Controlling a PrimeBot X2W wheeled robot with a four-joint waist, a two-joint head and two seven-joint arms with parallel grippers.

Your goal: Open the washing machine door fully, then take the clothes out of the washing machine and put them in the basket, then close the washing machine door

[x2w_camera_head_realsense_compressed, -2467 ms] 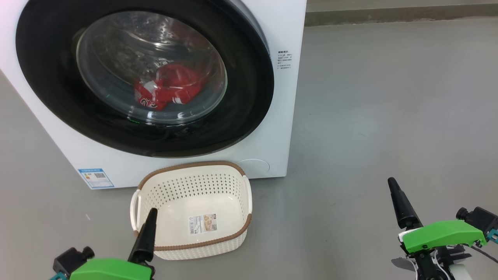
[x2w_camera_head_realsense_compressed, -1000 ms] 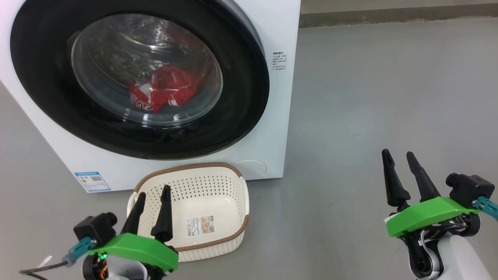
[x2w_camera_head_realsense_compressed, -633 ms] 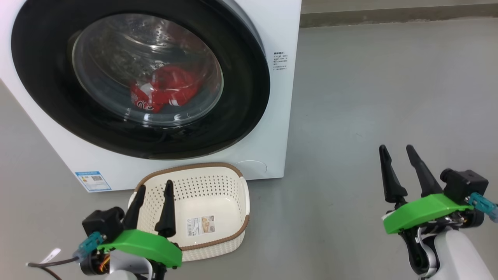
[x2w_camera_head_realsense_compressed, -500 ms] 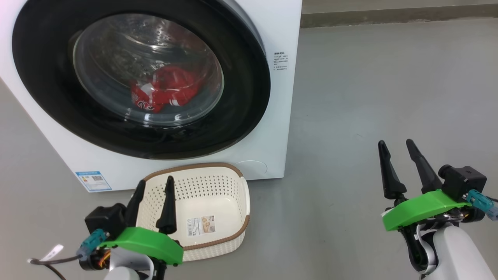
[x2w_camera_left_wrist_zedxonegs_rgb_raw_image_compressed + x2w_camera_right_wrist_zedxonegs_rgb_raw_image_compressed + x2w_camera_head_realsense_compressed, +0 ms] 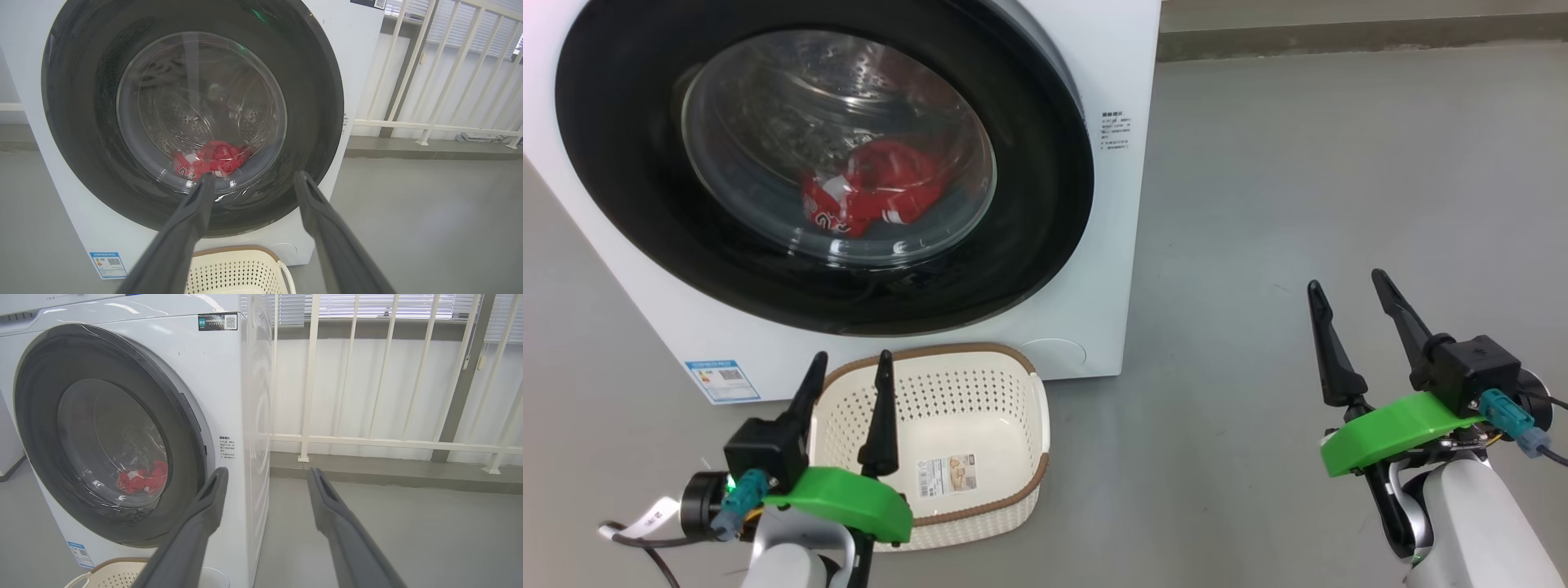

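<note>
The white washing machine (image 5: 1111, 73) stands at the upper left, and its round black-rimmed door (image 5: 1045, 204) sits against the front. Through the glass bowl I see the red clothes (image 5: 870, 196) lying low in the drum; they also show as clothes (image 5: 210, 157) and clothes (image 5: 143, 479) in the wrist views. The cream basket (image 5: 1013, 392) with a brown rim rests on the floor in front of the machine and holds nothing but its paper label. My left gripper (image 5: 849, 363) is open above the basket's near-left side. My right gripper (image 5: 1346, 282) is open over bare floor, right of the machine.
Grey floor (image 5: 1298, 163) spreads to the right of the machine. A white railing (image 5: 367, 441) and a low kerb (image 5: 388, 473) run behind it. A blue-and-white label (image 5: 723, 380) is stuck low on the machine's front.
Both arms have risen and reached forward toward the machine, fingers staying apart. The head view has shifted slightly. The door, the clothes and the basket have not moved.
</note>
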